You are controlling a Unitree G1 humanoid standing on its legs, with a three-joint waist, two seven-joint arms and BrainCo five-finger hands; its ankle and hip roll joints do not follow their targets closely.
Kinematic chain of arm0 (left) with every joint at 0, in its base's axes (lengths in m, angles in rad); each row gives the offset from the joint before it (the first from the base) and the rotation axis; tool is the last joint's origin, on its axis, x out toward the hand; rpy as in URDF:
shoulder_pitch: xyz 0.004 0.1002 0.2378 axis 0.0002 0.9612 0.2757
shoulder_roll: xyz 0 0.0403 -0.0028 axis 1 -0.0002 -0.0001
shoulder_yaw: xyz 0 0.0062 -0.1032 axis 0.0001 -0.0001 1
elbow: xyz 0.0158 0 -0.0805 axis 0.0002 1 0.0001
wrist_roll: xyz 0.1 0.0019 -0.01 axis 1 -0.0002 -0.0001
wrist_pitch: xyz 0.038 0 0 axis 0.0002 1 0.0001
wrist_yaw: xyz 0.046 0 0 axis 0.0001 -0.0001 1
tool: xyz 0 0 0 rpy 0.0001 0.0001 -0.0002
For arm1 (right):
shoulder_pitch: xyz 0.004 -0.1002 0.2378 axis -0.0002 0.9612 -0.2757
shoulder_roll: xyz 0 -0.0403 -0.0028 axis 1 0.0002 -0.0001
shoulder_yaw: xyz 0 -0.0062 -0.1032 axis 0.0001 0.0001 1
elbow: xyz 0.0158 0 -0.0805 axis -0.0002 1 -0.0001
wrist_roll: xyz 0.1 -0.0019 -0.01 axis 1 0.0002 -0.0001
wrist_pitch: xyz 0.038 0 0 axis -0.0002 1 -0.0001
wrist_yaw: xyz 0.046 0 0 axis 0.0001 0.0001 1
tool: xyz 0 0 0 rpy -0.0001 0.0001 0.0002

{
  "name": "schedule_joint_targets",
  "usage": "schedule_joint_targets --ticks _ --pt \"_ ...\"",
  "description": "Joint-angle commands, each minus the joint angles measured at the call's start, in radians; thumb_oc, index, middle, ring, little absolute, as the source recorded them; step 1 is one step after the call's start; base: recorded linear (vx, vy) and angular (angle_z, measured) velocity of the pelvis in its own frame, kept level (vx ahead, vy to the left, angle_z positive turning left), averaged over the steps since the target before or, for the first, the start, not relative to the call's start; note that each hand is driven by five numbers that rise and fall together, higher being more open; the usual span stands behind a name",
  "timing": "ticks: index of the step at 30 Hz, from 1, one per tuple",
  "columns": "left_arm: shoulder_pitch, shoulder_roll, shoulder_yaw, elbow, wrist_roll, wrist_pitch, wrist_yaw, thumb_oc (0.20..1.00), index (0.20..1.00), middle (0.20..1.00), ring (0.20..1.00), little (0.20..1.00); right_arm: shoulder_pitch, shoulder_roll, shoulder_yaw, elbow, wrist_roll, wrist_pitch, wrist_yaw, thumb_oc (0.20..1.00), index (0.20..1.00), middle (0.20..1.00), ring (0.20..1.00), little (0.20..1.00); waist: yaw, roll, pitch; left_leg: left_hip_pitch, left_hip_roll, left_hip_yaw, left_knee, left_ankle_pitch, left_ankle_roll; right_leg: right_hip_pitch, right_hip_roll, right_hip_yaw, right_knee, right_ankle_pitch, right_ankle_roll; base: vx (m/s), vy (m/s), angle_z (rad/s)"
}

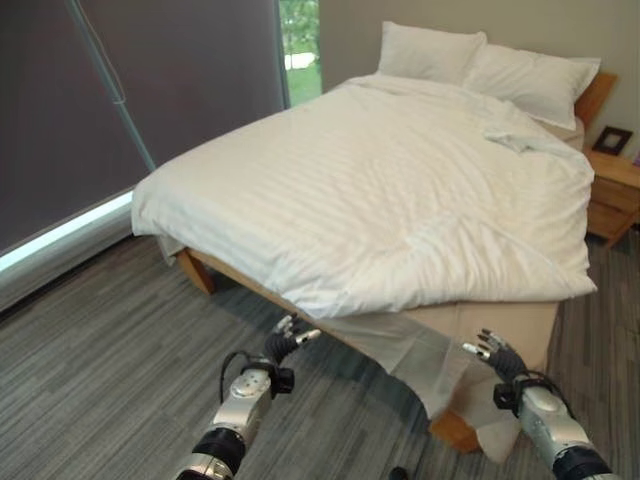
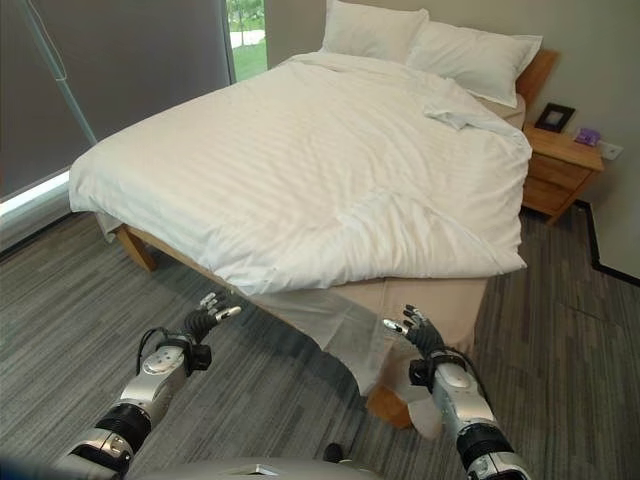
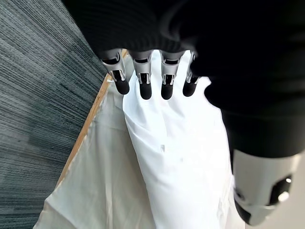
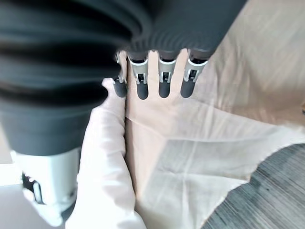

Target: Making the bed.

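I have both hands out with fingers loose and holding nothing, my left hand (image 1: 287, 340) and right hand (image 1: 497, 355) just below the white blanket (image 1: 380, 190) spread on the bed (image 1: 500, 320), so next I should grab its hanging foot edge.

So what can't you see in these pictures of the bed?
- Under the duvet: it covers the mattress top in both eye views.
- The nightstand: cut off by the left eye view's edge.
- The frame on it: too small to tell its picture.
- The sheet: part of it is hidden behind the right robot hand.
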Motion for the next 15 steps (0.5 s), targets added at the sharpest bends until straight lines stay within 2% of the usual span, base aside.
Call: schedule_joint_targets --ticks 1,4,6,8,9,10,11,12,13,14,15 --pt "-0.095 -0.017 -0.053 0.043 0.049 -0.040 -0.017 1.000 1.000 1.000 1.000 1.000 -0.093 -0.046 -0.019 -0.038 -0.020 -0.074 -0.016 1.000 1.000 1.000 1.000 1.000 0.011 -0.003 0.010 -0.015 0.021 0.057 0.010 0.038 -0.053 0.054 -0.056 0.022 0.018 -0.032 0.084 0.00 -0.004 -0.18" --pt "-0.110 -0.018 -0.071 0.033 0.064 -0.037 -0.024 1.000 1.000 1.000 1.000 1.000 -0.053 -0.040 -0.019 -0.064 -0.038 -0.070 -0.009 1.000 1.000 1.000 1.000 1.000 -0.001 0.003 0.016 -0.013 0.020 0.064 0.010 0.037 -0.059 0.062 -0.060 0.007 0.018 -0.034 0.085 0.00 -0.002 -0.16" --pt "-0.139 -0.022 -0.085 0.036 0.076 -0.038 -0.025 1.000 1.000 1.000 1.000 1.000 -0.034 -0.041 -0.029 -0.078 -0.042 -0.070 -0.018 1.000 1.000 1.000 1.000 1.000 -0.012 0.006 0.032 -0.022 0.029 0.064 0.012 0.065 -0.079 0.063 -0.058 -0.003 0.018 -0.038 0.080 -0.07 -0.034 0.18" --pt "-0.166 -0.022 -0.094 0.031 0.076 -0.039 -0.025 1.000 1.000 1.000 1.000 1.000 -0.029 -0.052 -0.033 -0.097 -0.030 -0.073 -0.017 1.000 1.000 1.000 1.000 1.000 -0.018 -0.008 0.069 -0.122 0.051 0.062 0.207 0.090 -0.124 0.059 -0.064 -0.016 0.027 -0.038 0.066 -0.17 -0.073 0.19" --pt "-0.181 -0.027 -0.102 0.027 0.068 -0.041 -0.026 1.000 1.000 1.000 1.000 1.000 -0.035 -0.059 -0.029 -0.099 -0.027 -0.074 -0.013 1.000 1.000 1.000 1.000 1.000 -0.011 -0.015 0.092 -0.180 0.049 0.029 0.303 0.121 -0.146 0.058 -0.065 -0.013 0.036 -0.039 0.057 -0.18 0.061 0.47" --pt "-0.211 -0.039 -0.120 0.023 0.030 -0.041 -0.016 1.000 1.000 1.000 1.000 1.000 -0.087 -0.083 -0.018 -0.055 -0.017 -0.070 -0.032 1.000 1.000 1.000 1.000 1.000 -0.011 -0.028 0.115 -0.243 0.075 -0.071 0.352 0.141 -0.162 0.036 -0.096 0.016 0.054 -0.036 0.063 -0.12 0.089 0.61" --pt "-0.211 -0.039 -0.119 0.023 0.030 -0.041 -0.016 1.000 1.000 1.000 1.000 1.000 -0.089 -0.084 -0.017 -0.054 -0.016 -0.071 -0.032 1.000 1.000 1.000 1.000 1.000 -0.009 -0.027 0.118 -0.239 0.076 -0.070 0.353 0.138 -0.163 0.039 -0.095 0.018 0.055 -0.037 0.062 -0.01 0.199 0.45" --pt "-0.215 -0.044 -0.127 0.019 0.021 -0.039 -0.017 1.000 1.000 1.000 1.000 1.000 -0.094 -0.084 -0.024 -0.048 0.001 -0.066 -0.037 1.000 1.000 1.000 1.000 1.000 -0.021 -0.029 0.108 -0.225 0.138 -0.057 0.299 0.138 -0.155 0.037 -0.113 0.021 0.048 -0.037 0.076 0.05 0.085 -0.05" --pt "-0.215 -0.044 -0.127 0.019 0.021 -0.039 -0.017 1.000 1.000 1.000 1.000 1.000 -0.094 -0.084 -0.024 -0.048 0.001 -0.066 -0.037 1.000 1.000 1.000 1.000 1.000 -0.016 -0.028 0.114 -0.213 0.140 -0.052 0.294 0.137 -0.156 0.045 -0.112 0.025 0.048 -0.038 0.075 0.16 0.290 -0.24" --pt "-0.213 -0.051 -0.140 0.010 0.015 -0.037 -0.024 1.000 1.000 1.000 1.000 1.000 -0.069 -0.082 -0.037 -0.068 0.030 -0.064 -0.029 1.000 1.000 1.000 1.000 1.000 -0.026 -0.021 0.095 -0.178 0.229 -0.051 0.195 0.160 -0.151 0.050 -0.137 0.040 0.037 -0.051 0.100 0.12 0.198 -0.24" --pt "-0.213 -0.052 -0.141 0.010 0.015 -0.037 -0.024 1.000 1.000 1.000 1.000 1.000 -0.068 -0.082 -0.037 -0.068 0.030 -0.064 -0.029 1.000 1.000 1.000 1.000 1.000 -0.022 -0.021 0.099 -0.169 0.230 -0.047 0.190 0.161 -0.151 0.054 -0.137 0.042 0.036 -0.051 0.100 0.26 0.476 -0.32"
